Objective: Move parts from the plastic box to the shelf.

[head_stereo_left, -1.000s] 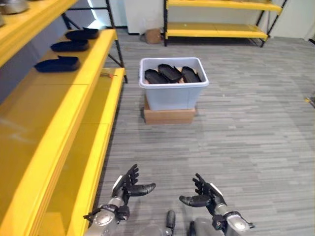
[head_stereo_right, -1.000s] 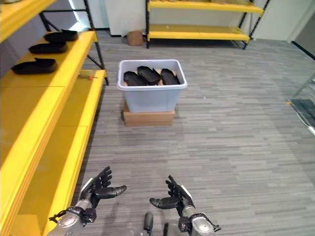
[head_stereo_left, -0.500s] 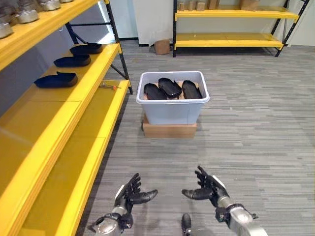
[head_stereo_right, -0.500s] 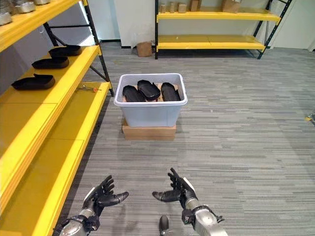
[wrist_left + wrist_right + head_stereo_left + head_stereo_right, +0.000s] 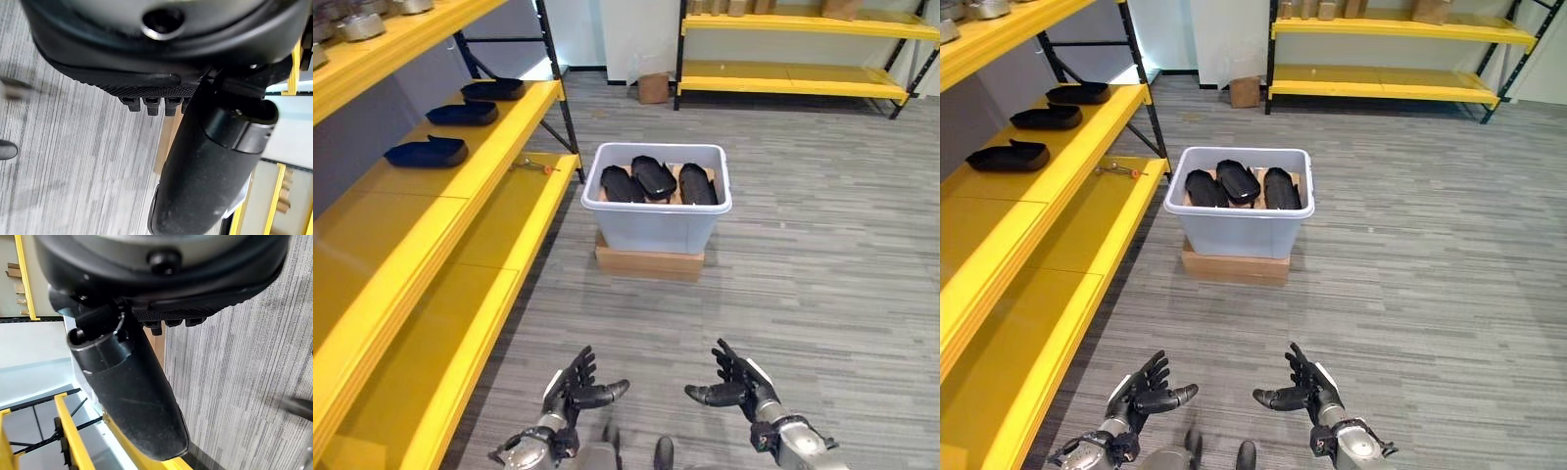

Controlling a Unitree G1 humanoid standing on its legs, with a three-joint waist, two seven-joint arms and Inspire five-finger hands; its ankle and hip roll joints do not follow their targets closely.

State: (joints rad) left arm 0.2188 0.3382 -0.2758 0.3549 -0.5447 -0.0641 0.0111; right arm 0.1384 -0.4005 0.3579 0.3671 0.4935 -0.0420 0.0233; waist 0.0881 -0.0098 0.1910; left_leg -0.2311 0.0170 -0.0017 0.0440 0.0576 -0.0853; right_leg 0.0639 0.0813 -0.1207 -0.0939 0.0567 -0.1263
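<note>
A pale plastic box (image 5: 656,221) stands on a flat cardboard carton (image 5: 649,262) on the floor ahead. Three black moulded parts (image 5: 654,179) lie in it side by side. Three more black parts (image 5: 427,153) rest in a row on the yellow shelf (image 5: 431,211) at my left. My left hand (image 5: 574,388) and right hand (image 5: 736,384) hover low over the floor near me, well short of the box. Both are open with fingers spread and hold nothing.
The yellow rack has a lower level (image 5: 480,264) close to the floor with a small tool (image 5: 530,165) on it. Metal pots (image 5: 357,24) stand on its top level. A second yellow rack (image 5: 803,73) lines the far wall, with a cardboard box (image 5: 653,87) beside it.
The camera has moved and the whole scene has shifted; the box now sits a little nearer the middle. Both hands stay low, open and empty.
</note>
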